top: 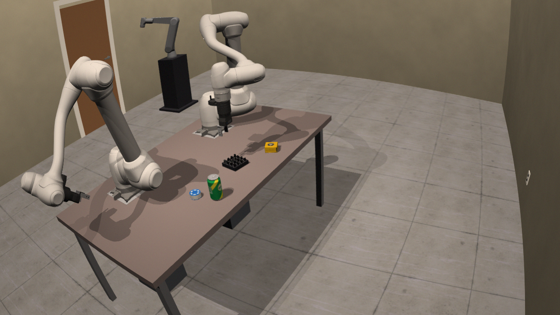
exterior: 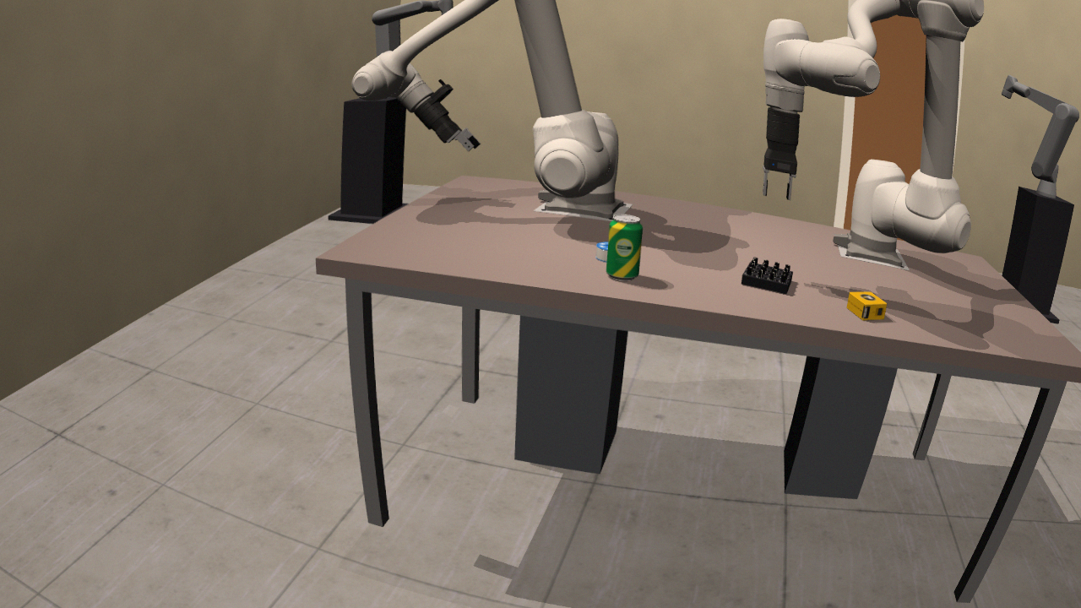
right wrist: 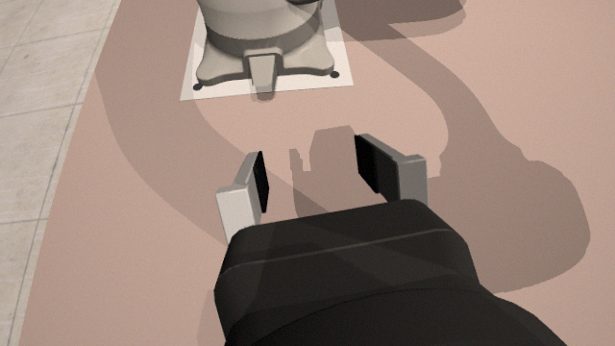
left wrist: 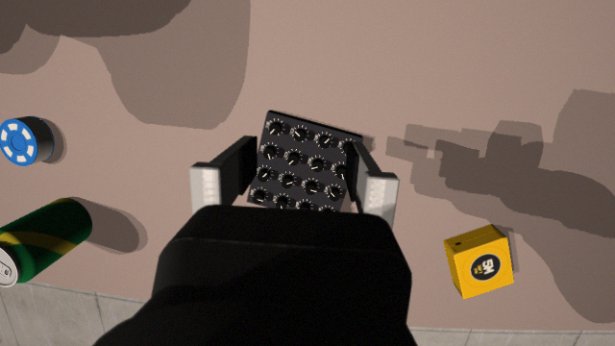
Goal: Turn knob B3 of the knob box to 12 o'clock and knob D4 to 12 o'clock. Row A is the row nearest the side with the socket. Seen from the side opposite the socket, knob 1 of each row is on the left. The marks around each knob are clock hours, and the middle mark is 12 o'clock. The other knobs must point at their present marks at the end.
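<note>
Two arms, left (top: 235, 32) (exterior: 941, 105) and right (top: 118, 126) (exterior: 551, 64), on one tabletop (top: 156, 243) (exterior: 453, 249) (left wrist: 480, 48) (right wrist: 96, 288). Left gripper (top: 223, 131) (exterior: 778, 188) (left wrist: 302, 165) and right gripper (top: 85, 195) (exterior: 469, 140) (right wrist: 310, 161) both open, nothing held. Exterior view: knob box (top: 235, 166) (exterior: 766, 283) (left wrist: 305, 169) sits right of green can (top: 215, 187) (exterior: 624, 247) (left wrist: 43, 235), left of yellow box (top: 271, 147) (exterior: 866, 305) (left wrist: 480, 264); blue-topped puck (top: 194, 194) (exterior: 601, 252) (left wrist: 19, 142) partly behind can.

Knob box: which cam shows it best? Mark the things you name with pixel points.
Left wrist: knob box (top: 235, 162) (exterior: 767, 278) (left wrist: 303, 163) from above, pointers readable, near edge hidden by the gripper. Top and exterior: small, knobs visible, pointers unreadable. Right wrist: not in view.
</note>
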`<control>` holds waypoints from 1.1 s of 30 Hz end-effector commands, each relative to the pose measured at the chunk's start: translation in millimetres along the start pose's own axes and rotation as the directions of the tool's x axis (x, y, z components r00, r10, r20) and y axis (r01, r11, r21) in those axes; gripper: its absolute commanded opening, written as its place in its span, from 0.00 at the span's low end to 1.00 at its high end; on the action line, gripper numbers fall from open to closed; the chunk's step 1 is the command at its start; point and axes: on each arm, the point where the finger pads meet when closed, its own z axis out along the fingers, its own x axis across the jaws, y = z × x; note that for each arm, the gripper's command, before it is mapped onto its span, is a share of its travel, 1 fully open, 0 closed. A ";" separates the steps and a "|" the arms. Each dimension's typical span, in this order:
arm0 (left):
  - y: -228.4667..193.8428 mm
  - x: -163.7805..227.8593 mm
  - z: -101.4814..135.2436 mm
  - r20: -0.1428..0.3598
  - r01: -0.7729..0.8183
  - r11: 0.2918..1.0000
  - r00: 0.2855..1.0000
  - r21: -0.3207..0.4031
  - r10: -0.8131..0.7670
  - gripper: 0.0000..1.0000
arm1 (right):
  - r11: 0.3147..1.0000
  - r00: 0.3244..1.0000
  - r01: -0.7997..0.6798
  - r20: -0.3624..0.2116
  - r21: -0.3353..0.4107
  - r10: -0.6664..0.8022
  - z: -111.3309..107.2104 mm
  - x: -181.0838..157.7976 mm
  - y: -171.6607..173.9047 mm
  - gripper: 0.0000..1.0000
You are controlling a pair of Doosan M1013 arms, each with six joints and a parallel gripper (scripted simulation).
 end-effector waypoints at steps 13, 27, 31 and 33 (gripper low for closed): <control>-46.1 75.4 0.3 -0.003 -0.003 1.000 1.000 0.001 0.003 1.00 | 1.000 1.000 0.005 -0.011 -0.007 -0.005 1.2 1.2 0.5 1.00; -58.7 94.5 0.2 -0.004 -0.002 1.000 1.000 0.002 0.002 1.00 | 1.000 1.000 0.005 -0.011 -0.007 -0.005 1.2 1.2 0.5 1.00; -58.5 94.3 0.2 -0.004 -0.002 1.000 1.000 0.002 0.002 1.00 | 1.000 1.000 0.005 -0.011 -0.007 -0.005 1.2 1.2 0.5 1.00; -58.5 94.3 0.2 -0.004 -0.002 1.000 1.000 0.002 0.002 1.00 | 1.000 1.000 0.005 -0.011 -0.007 -0.005 1.2 1.2 0.5 1.00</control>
